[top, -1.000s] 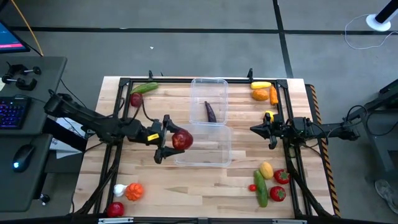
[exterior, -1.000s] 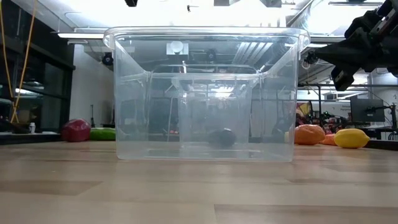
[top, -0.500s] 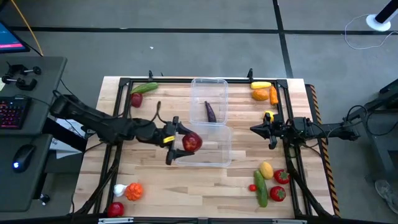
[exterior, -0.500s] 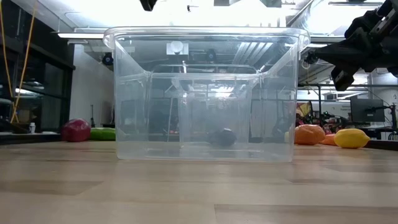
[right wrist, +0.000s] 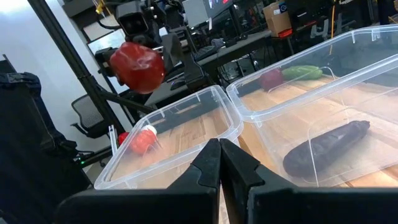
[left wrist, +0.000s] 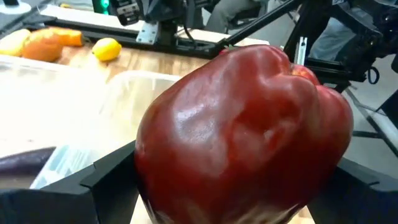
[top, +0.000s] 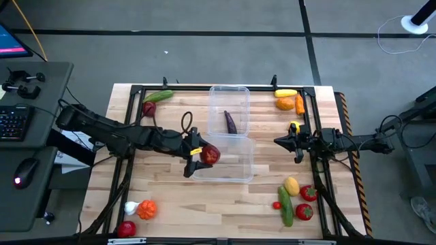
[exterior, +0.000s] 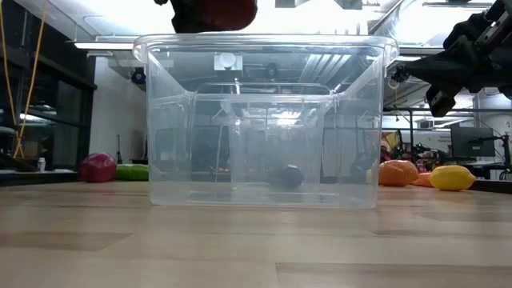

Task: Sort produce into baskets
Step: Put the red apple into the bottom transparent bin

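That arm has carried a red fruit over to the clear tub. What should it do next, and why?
Probably ease down and open. The left tool holds the red pepper above the near basket, just inside its left rim, high enough to bounce if dropped.

Overhead, table-level and 2 wrist views (all close) share the near tub (top: 221, 158).

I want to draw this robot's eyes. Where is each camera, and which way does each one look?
High view: above the table, looking straight down; both arms show, left gripper holding the red pepper.
Low view: at table-top height, looking level through the near basket; an arm shows at the upper right.
Left wrist view: on the left arm, looking past its fingers at the pepper.
Right wrist view: on the right arm, facing both baskets; right gripper shut.
Shared: the high and right wrist views both show the eggplant.
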{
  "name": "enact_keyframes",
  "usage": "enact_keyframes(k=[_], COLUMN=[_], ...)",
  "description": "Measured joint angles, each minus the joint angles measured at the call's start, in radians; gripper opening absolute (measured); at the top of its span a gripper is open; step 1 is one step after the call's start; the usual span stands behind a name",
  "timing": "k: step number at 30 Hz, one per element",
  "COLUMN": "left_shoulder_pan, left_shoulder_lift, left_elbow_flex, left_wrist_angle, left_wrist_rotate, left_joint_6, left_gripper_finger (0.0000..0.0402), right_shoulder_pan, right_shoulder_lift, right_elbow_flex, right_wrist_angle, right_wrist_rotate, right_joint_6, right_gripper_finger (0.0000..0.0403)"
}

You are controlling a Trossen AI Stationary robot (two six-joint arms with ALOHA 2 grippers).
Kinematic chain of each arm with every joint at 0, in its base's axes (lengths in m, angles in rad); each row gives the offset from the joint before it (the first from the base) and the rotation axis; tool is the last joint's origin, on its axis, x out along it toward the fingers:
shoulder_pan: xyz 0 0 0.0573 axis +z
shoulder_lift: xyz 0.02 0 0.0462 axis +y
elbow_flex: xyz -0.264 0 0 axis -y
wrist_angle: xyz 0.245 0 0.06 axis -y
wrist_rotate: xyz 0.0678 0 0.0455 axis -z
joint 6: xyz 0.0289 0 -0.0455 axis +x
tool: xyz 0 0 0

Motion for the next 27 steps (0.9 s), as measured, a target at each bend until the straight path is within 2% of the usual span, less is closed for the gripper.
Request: enact_keyframes(k=[16, 27], left_shoulder_pan=[0.024, 0.126], left_shoulder_lift=[0.0, -0.002], left_elbow_flex=[0.002, 0.167], left_wrist_angle=[-0.013, -0.239], left_wrist_rotate=[0.006, 0.051], left_joint_6=[-0.036, 0.042], left_gripper_finger=[0.0343, 0.0343], right_shoulder_pan=[0.0, 0.0], right_shoulder_lift=[0.0, 0.0], right_elbow_flex=[0.0, 0.0], right_wrist_angle=[0.0, 0.0], right_wrist_rotate=[0.0, 0.0], right_joint_6=[0.0, 0.0], right_gripper_finger=[0.0, 0.0])
